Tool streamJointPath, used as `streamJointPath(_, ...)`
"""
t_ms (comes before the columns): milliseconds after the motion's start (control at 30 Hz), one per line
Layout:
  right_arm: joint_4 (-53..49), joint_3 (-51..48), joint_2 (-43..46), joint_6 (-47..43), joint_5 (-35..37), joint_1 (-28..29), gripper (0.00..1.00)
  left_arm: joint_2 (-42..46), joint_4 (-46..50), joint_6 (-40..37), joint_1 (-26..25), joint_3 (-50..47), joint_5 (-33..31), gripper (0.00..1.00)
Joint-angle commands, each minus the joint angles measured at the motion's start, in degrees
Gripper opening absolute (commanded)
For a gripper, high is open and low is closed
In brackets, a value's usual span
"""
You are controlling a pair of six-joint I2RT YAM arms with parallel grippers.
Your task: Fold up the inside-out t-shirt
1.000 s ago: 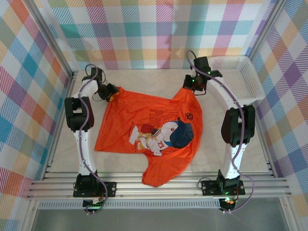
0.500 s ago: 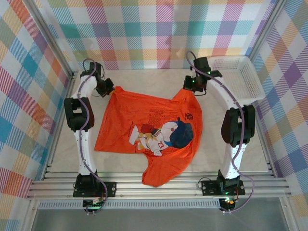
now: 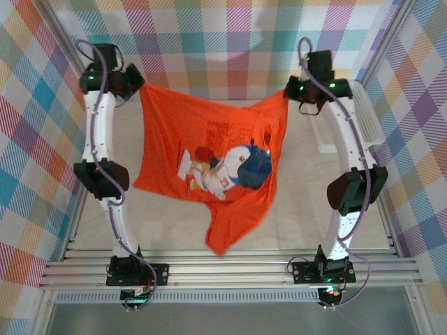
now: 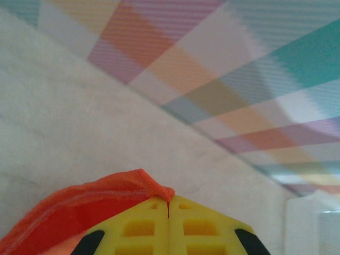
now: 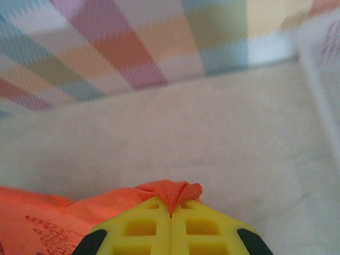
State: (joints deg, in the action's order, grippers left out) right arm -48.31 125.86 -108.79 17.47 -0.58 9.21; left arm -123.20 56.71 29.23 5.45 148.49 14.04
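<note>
Jaws of our left gripper (image 4: pixel 168 203) and right gripper (image 5: pixel 171 206) pinch the lifted t-shirt (image 3: pixel 209 139); we judge folding not begun.

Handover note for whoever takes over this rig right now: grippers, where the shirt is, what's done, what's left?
Left gripper: shut on one far corner of the t-shirt.
Right gripper: shut on the other far corner.
Position: it hangs spread between them above the table, print facing up, lower end trailing toward the near edge.
Done: both corners gripped.
To do: every fold; none shows yet.
</note>
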Motion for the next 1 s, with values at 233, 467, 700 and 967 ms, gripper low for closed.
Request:
streamJointPath(233,-4.42,20.66,9.98,-1.14,-1.33,-2.95,0.0,17.6,-5.19,2.67,4.76,1.28,-0.23,0.0)
streamJointPath(467,-2.05,13.53,22.12,-1.87,-2.66,-2.92,0.0,30.12,-8.99,1.72,7.31,-6.41,-1.28,0.0)
streamJointPath(700,3.23,2.46,36.58,-2.28,-2.36,-2.89,0.0,43.21,-10.91,-1.12,8.39,-13.74,-4.61,0.0)
streamJointPath(967,2.49,6.65,37.43,-5.18,0.67,-2.9,0.0,46.21,-11.04,-1.86,8.43,-12.93,-6.05,0.0)
